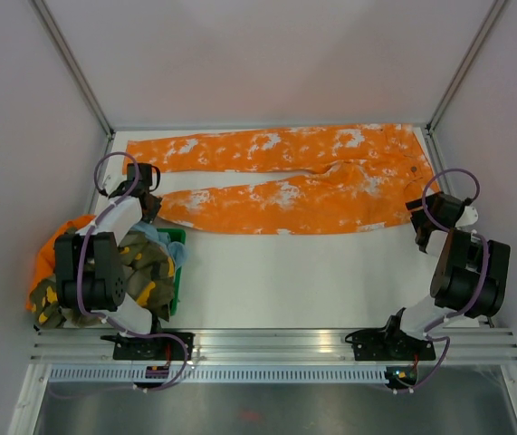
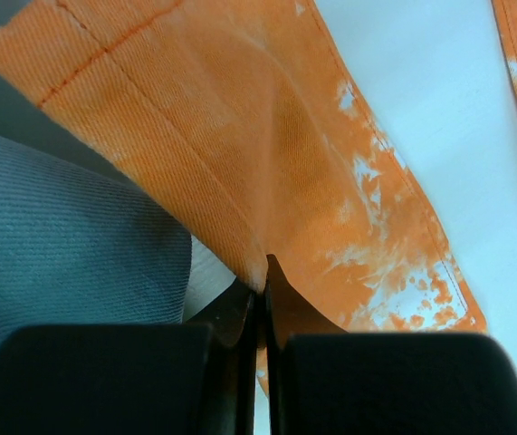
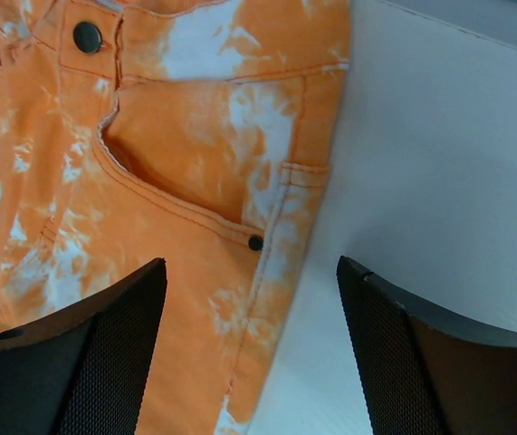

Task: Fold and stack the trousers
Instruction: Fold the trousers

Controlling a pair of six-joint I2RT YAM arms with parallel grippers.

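The bright orange cloth trousers with white splotches lay flat across the far part of the table. The waist was to the right and the two long legs reached left.

The left pincer was squeezed tight on the very end of the near leg. I think that was so it could lift that end and carry it over for a fold. The right pincer hung just above the waist corner with its jaws wide and nothing in them. It was near the small dark button and the side pocket. It looked ready to come down and pinch the waist edge, so both ends could be moved together. No fold had been made yet.

Near the left arm sat a green plastic bin. A camouflage garment and a light blue cloth spilled out of it.

The table was white and smooth. Plain grey walls stood round it, with thin metal posts running up the far corners.
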